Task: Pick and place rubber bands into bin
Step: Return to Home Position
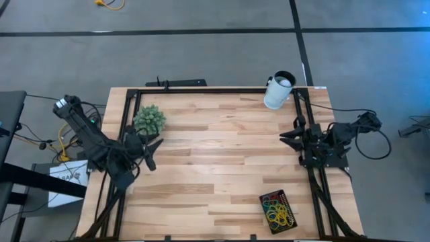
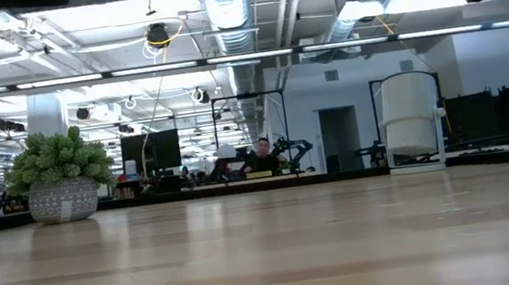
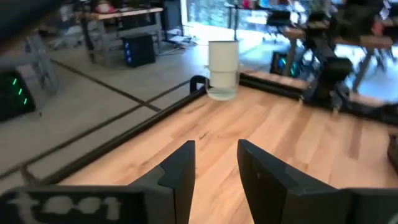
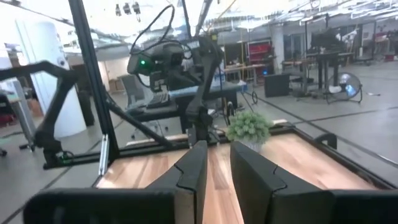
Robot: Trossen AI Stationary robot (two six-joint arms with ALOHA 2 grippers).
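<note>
High view: bin (image 1: 287, 197) at table (image 1: 215, 161) 5 o'clock, rubber bands (image 1: 277, 212) piled inside; left hand (image 1: 157, 153) at 9 o'clock edge, narrow gap, empty; right hand (image 1: 285, 138) at 3 o'clock edge, narrow gap, empty

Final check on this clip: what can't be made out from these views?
Number of rubber bands in the bin: high view only, a tangled heap too small to count.
Stray bands on the table: none shows, but one would be too thin for the high view.
Left gripper and right gripper, jaws apart at the table's sides: the low view cuts them off at its top edge.
White cup's contents: too small.
</note>
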